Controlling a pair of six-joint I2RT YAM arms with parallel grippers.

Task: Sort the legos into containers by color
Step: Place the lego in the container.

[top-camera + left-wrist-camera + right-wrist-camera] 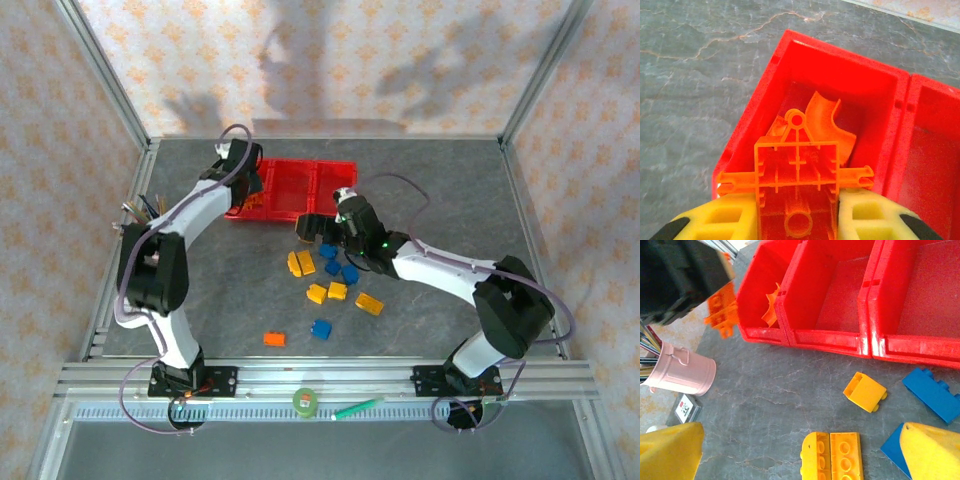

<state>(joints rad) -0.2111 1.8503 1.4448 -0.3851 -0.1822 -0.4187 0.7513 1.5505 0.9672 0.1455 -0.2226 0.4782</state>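
I am holding the orange spiky piece point(797, 175) just above the left-hand bin point(755, 115) of the three red bins point(300, 185). An orange arch point(827, 120) is already lying inside. My left end effector point(797, 215) is closed partway, pinching the piece's flat sides between its yellow pads point(865, 217).

I am judging the piece to be light, stiff and smooth. Its thin side prongs look likely to snag on the bin wall, so the boxy body is the place to grip.

My pads are hiding its lower end, and it is blocking part of the bin floor.

My right end effector point(800, 452) is hanging wide open and gripping nothing. It is over the yellow bricks point(832, 457) and blue bricks point(932, 392) lying loose on the table point(690, 75). The blue ones are cut off at the frame edge.
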